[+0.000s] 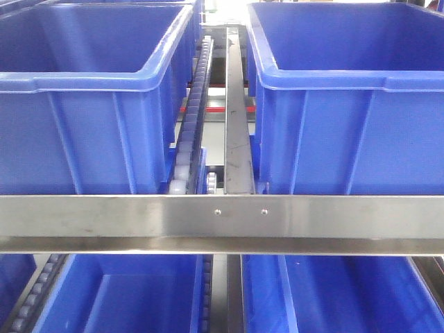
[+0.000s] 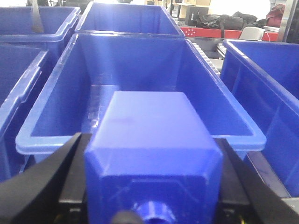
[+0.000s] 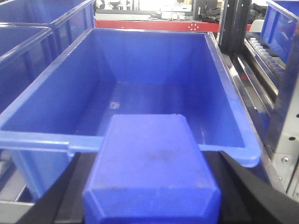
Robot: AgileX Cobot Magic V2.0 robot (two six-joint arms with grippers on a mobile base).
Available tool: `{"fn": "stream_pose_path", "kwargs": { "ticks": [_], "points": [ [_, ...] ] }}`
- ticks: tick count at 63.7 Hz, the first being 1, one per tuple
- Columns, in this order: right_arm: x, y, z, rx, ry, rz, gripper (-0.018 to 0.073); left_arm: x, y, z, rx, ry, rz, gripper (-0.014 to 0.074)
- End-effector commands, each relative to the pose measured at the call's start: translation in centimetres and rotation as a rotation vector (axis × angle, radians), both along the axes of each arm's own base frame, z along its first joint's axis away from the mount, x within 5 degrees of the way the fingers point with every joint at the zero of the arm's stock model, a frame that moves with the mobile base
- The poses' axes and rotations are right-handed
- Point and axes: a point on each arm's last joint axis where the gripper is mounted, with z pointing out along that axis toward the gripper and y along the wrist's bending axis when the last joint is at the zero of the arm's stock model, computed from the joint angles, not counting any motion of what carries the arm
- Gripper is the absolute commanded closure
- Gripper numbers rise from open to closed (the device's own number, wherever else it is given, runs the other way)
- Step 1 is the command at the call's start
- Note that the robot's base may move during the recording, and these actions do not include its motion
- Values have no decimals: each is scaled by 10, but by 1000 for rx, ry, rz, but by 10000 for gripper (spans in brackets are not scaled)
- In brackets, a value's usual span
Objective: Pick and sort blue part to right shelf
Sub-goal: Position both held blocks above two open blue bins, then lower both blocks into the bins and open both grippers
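My right gripper point(image 3: 152, 175) is shut on the blue part point(image 3: 152, 158), a bright-blue block with faintly textured faces; its knob is out of view. It hangs just before the near rim of a large blue bin point(image 3: 37, 138) of the right shelf. My left gripper point(image 2: 152, 161) is shut on the similar blue block point(image 2: 152, 135) with a round holed knob point(image 2: 152, 212), held before the rim of another open bin point(image 2: 42, 140). Black fingers point(image 2: 70, 158) flank each block. In the front view the steel crossbar point(image 1: 222, 215) of the shelf shows; neither gripper shows there.
Two big blue bins point(image 1: 83, 125) point(image 1: 347, 125) stand on the upper level, split by a white-and-blue roller track point(image 1: 191, 118) and a steel rail point(image 1: 236, 125). More bins point(image 1: 125, 298) sit below. A steel upright point(image 3: 285, 116) and roller tracks stand right of the right bin.
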Motion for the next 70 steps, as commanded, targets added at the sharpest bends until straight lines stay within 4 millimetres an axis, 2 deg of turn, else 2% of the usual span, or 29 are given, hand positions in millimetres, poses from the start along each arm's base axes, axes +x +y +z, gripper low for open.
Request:
{"fn": "stream_pose_path", "kwargs": {
  "ticks": [1, 70],
  "points": [
    [-1, 0, 18, -13, -114, -6, 157, 0, 2, 15, -34, -85, 24, 265],
    [-1, 0, 22, -29, -160, -8, 157, 0, 3, 17, -39, -107, 33, 265]
  ]
}}
